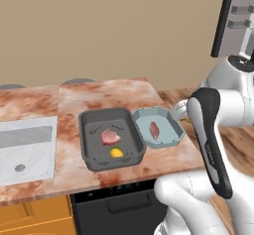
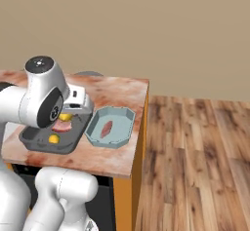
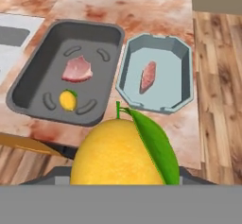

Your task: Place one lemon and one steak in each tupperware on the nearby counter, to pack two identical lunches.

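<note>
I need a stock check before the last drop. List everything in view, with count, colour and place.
Counter: one, reddish-brown and cream marbled stone, orange cabinet fronts and a dark panel below.
Grey tupperware: one, dark grey, rectangular, on the counter.
Teal tupperware: one, pale teal, octagonal, right beside the grey one.
Rounder steak: one, pink-red, in the grey tupperware.
Elongated steak: one, pink-red, in the teal tupperware.
Packed lemon: one, yellow, in the grey tupperware, next to the steak.
Held lemon: one, yellow with a green leaf, close to the hand camera.
White-grey sink: one, set into the counter's left part.
Floor: wooden planks, right of the counter.
Gripper: one, shut on the held lemon.
</note>
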You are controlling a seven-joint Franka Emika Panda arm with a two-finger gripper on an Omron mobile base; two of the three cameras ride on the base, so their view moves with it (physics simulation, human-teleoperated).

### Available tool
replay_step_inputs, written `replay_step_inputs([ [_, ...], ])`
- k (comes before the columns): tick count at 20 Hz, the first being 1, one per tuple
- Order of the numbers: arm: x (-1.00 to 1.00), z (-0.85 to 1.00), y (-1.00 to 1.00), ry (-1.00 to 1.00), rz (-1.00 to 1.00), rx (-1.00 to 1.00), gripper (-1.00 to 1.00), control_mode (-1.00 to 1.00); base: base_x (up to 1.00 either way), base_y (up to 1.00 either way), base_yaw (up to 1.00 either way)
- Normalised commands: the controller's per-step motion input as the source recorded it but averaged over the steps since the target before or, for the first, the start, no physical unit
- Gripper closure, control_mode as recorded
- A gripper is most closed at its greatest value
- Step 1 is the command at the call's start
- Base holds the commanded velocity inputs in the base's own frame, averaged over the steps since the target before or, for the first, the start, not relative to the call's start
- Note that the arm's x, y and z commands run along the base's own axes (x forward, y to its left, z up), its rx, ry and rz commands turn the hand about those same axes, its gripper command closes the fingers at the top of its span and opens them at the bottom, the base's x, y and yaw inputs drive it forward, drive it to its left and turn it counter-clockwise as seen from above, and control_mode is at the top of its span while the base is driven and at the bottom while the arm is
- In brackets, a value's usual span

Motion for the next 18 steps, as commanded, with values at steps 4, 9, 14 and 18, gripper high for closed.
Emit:
replay_step_inputs([
  [4,0.48,-0.21,-0.03,0.00,-0.09,-0.02,1.00,-1.00,0.00,0.00,0.00],
  [9,0.43,-0.26,-0.33,0.03,-0.06,-0.01,1.00,-1.00,0.00,0.00,0.00],
  [14,0.33,-0.32,-0.44,0.11,-0.01,0.00,1.00,-1.00,0.00,0.00,0.00],
  [18,0.41,-0.45,-0.17,0.05,0.00,0.00,1.00,-1.00,0.00,0.00,0.00],
])
